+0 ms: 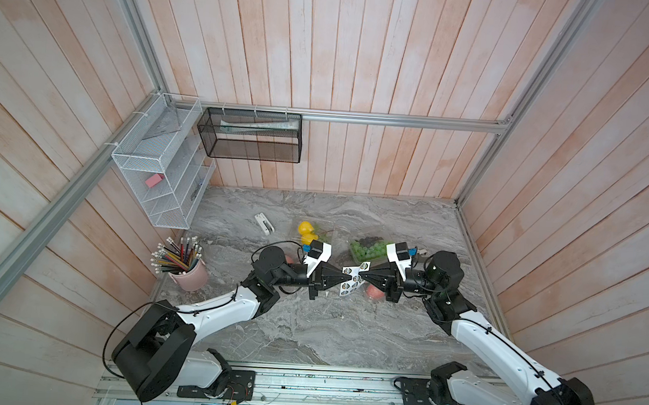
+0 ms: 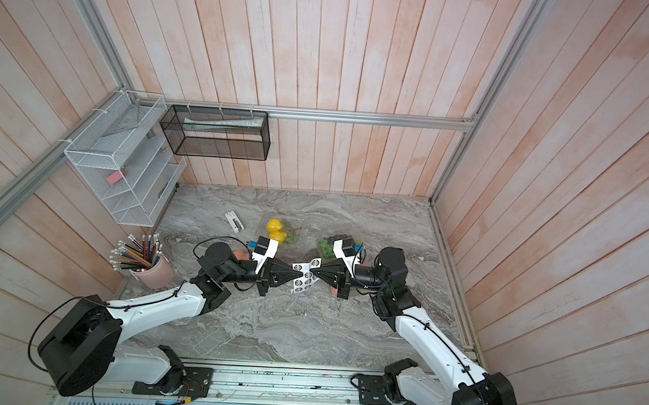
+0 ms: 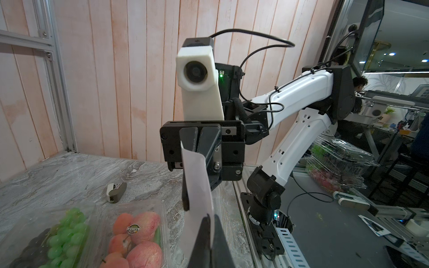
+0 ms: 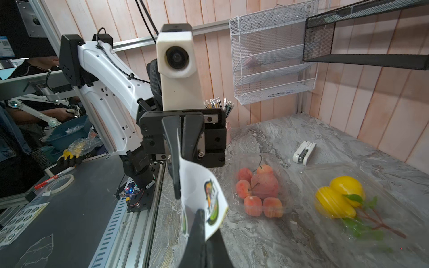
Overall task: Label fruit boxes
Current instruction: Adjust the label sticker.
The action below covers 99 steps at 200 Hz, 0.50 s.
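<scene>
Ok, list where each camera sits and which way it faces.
Top views: high over the front rail, looking down on the marble table; both arms show, left fingers and right fingers pinching the sticker sheet.
Left wrist: rides the left arm, faces the right arm; own left fingers show.
Right wrist: rides the right arm, faces the left arm; own right fingers show.
Shared: all views show the sticker sheet.

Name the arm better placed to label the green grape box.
Right, probably: the right end effector, pinching the sticker sheet, is beside the green grape box; the left end effector is farther.
</scene>
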Available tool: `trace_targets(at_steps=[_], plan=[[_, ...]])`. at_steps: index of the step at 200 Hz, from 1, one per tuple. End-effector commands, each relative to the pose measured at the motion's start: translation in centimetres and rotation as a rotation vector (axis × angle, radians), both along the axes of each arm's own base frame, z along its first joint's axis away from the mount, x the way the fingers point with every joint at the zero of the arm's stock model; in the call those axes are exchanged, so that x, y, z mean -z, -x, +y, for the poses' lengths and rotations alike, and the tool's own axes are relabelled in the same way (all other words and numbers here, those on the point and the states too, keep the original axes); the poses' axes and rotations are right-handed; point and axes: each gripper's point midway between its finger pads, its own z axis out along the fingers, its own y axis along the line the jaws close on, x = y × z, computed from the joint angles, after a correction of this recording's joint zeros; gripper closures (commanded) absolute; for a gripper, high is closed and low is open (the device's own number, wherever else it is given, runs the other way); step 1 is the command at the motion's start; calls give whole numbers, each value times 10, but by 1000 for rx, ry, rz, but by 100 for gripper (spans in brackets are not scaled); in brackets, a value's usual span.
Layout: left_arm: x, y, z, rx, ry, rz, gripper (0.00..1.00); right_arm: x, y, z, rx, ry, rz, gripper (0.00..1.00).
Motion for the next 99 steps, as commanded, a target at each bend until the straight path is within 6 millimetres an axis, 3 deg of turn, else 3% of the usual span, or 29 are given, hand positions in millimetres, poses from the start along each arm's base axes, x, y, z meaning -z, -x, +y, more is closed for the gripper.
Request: trace_targets(at_steps=[1, 39, 99], plan=[[-10, 2, -2, 1, 18, -39, 100, -2, -5, -4, 70, 2, -27, 99], [-12, -2, 4, -65, 16, -55, 100, 2, -17, -15, 195, 40, -23, 77], [-10, -12, 10, -161, 6, -74, 100, 1, -26, -43, 385, 81, -30, 66]])
